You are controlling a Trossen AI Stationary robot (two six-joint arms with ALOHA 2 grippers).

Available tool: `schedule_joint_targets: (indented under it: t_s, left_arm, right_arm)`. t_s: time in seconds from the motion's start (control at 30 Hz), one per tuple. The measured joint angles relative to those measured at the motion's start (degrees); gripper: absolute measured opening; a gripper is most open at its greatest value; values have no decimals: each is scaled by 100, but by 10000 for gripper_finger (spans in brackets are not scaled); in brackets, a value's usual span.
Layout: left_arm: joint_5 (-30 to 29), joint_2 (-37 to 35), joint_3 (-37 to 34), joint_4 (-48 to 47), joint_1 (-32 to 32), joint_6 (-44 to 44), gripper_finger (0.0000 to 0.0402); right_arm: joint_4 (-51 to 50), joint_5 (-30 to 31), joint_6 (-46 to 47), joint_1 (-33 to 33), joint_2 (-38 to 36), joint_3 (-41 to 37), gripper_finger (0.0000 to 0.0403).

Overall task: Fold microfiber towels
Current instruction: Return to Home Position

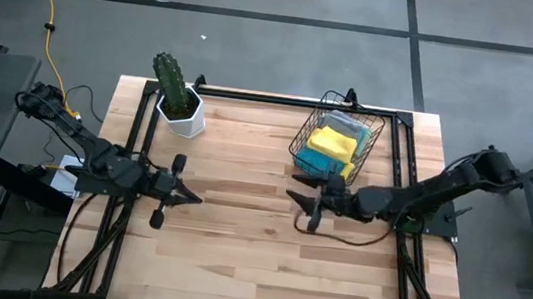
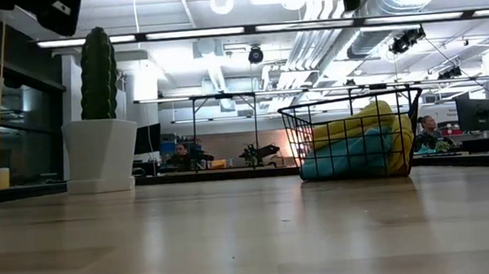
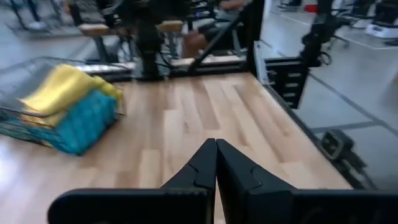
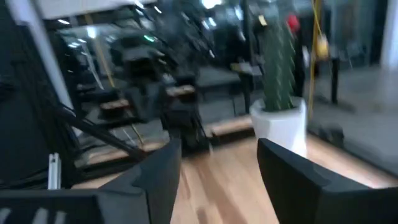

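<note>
With the towels [image 1: 332, 144] folded in the basket [image 1: 377, 130] at the far right, both arms hover empty over mid-table, left gripper [image 1: 187, 198] pressed together, right gripper [image 1: 300, 209] spread apart, job apparently done.

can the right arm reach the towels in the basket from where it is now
Probably yes. The right gripper hangs open close beside the black wire basket. The basket's top is open, and nothing shows between the gripper and the folded towels inside.
</note>
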Motion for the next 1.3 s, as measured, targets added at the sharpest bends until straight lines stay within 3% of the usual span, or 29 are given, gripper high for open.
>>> schedule_joint_targets:
  t_s: [0.17, 0.27, 0.33, 0.47, 0.63, 0.87, 1.3]
  left_arm:
    - [-559, -596, 3, -97, -15, 541, 0]
    - [-686, -1082, 307, -1030, 335, 586, 0]
    - [-488, -1377, 516, -1840, 701, 492, 0]
    - [326, -2005, 603, -2568, 1489, 419, 0]
    - [1040, -2699, 498, -2711, 2220, 416, 0]
    - [1469, -3432, -146, -2008, 2634, -84, 0]
    - [1830, -3486, -1590, -94, 2656, -150, 0]
  right_arm:
    - [935, -205, -1187, 26, 182, -14, 173]
    - [927, -204, -1244, -21, 227, -14, 130]
    - [835, -202, -1271, -28, 316, -14, 89]
    - [826, -77, -1624, -25, 612, -16, 11]
    - [1066, 123, -1602, -170, 926, -18, 22]
    - [1102, -270, -1417, -362, 933, -18, 7]
    - [1056, -408, -1306, -362, 933, -18, 1]
